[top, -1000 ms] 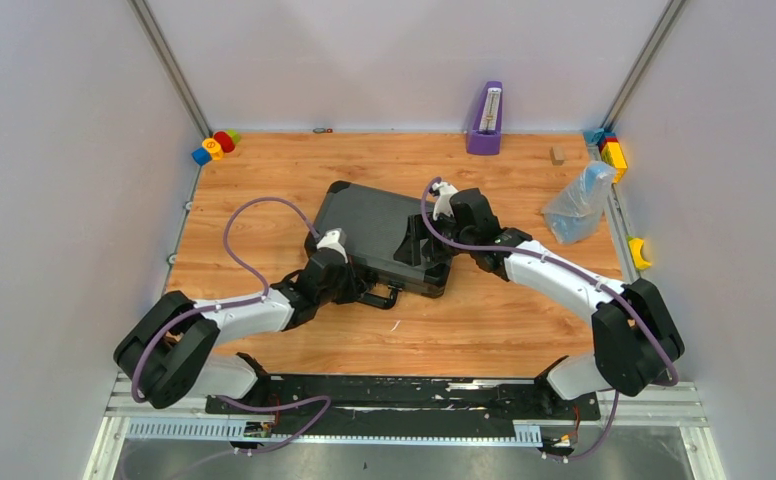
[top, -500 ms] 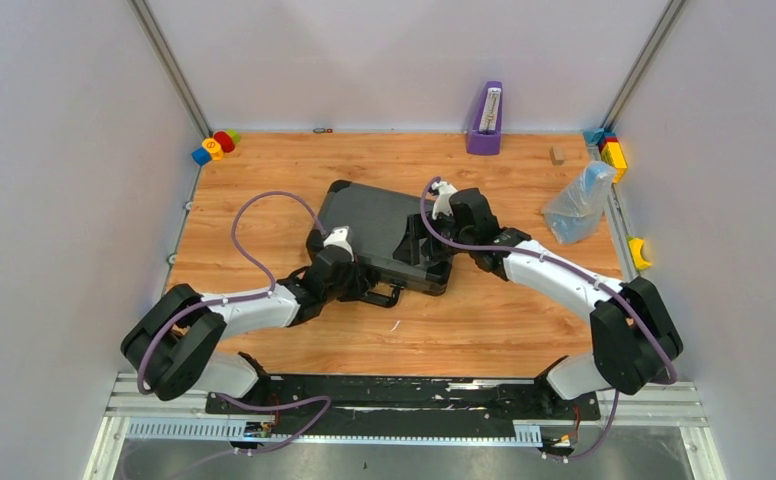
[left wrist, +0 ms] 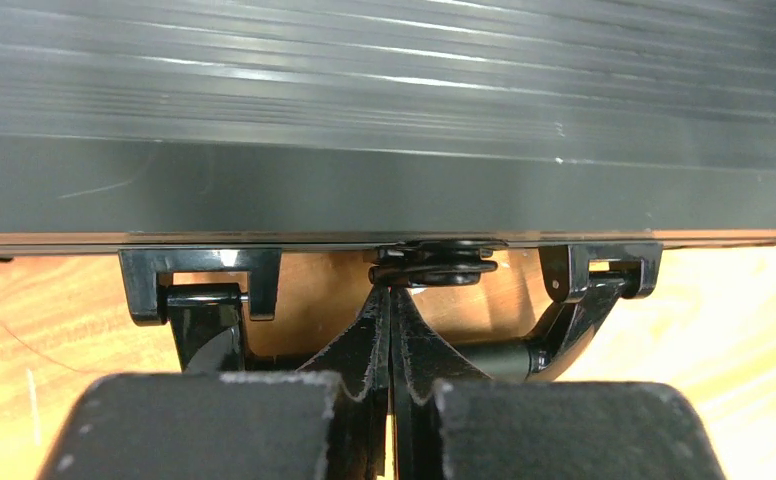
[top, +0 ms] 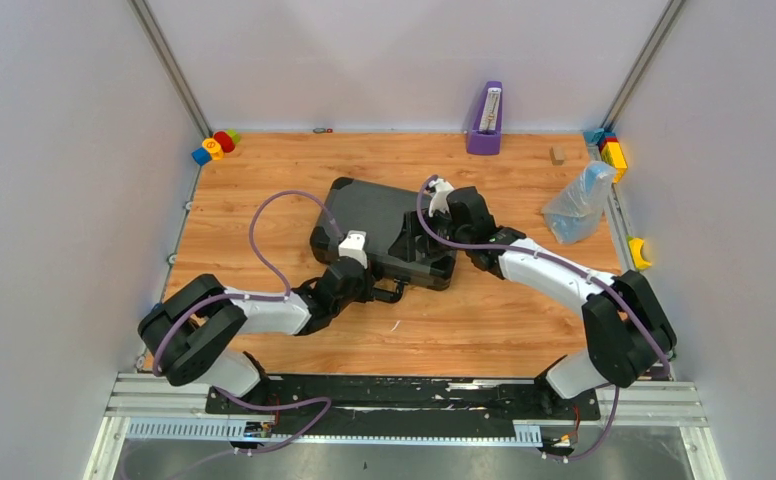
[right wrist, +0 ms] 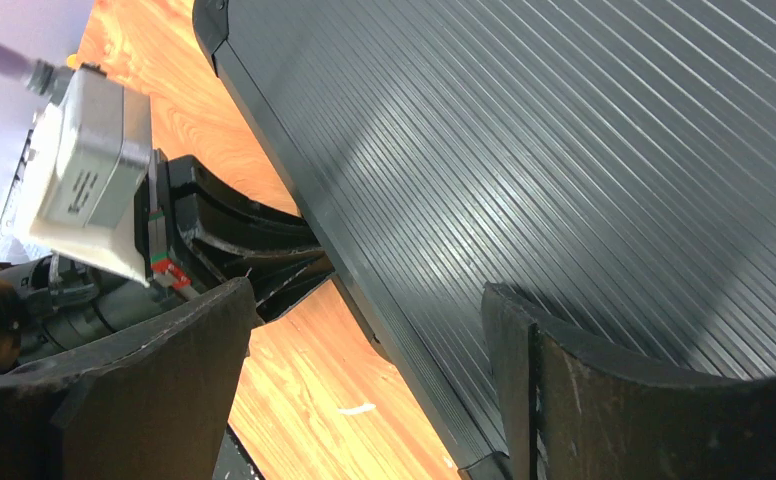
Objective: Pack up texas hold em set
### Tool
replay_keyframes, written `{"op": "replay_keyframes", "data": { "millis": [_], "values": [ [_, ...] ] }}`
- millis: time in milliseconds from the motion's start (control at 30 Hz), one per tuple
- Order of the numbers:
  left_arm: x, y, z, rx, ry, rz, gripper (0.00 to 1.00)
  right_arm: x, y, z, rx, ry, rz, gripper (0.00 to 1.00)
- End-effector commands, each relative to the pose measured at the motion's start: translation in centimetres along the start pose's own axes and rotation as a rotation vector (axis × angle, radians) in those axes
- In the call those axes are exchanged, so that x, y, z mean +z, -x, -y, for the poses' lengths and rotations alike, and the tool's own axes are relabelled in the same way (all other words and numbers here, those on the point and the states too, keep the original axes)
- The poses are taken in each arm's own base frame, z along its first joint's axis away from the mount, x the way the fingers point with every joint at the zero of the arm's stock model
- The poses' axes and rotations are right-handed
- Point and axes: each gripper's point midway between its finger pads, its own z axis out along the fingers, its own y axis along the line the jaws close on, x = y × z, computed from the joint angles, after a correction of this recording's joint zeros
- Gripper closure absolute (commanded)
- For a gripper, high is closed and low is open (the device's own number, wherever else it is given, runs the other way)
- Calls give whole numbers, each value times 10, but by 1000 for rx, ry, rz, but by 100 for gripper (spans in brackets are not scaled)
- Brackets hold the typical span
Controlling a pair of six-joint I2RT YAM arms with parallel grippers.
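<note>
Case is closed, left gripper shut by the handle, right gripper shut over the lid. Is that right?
Not quite. The right gripper is open: the right wrist view shows its fingers spread apart over the ribbed lid. The case is closed and the left gripper is shut by the handle.

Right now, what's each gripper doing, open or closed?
Left gripper: shut, empty, tips by the briefcase handle.
Right gripper: open over the briefcase lid.

The briefcase (left wrist: 384,190) runs off-frame, its top clearly seen.
</note>
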Motion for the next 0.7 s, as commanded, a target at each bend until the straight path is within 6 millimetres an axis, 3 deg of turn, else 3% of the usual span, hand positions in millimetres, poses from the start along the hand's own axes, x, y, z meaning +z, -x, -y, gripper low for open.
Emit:
{"op": "replay_keyframes", "data": {
  "millis": [0,100,233,433,567,633,667],
  "values": [
    [11,-8,-24,190,83,39,100,-7,-102,29,139,-110,-335,14],
    [11,-7,-23,268,83,50,100,-7,-103,29,142,-112,-338,14],
    [-4,7,-16,221,32,125,100,-14,-94,26,132,-120,-313,14],
    [-46,36,-10,146,-1,174,100,-47,-45,14,89,-168,-107,13],
    [-83,58,-20,105,22,236,100,-81,-16,30,68,-303,108,11],
    [-102,68,-30,77,49,272,89,-106,0,42,57,-382,268,11],
    [-108,73,-37,62,73,287,78,-120,9,43,38,-389,360,10]
  ]
}}
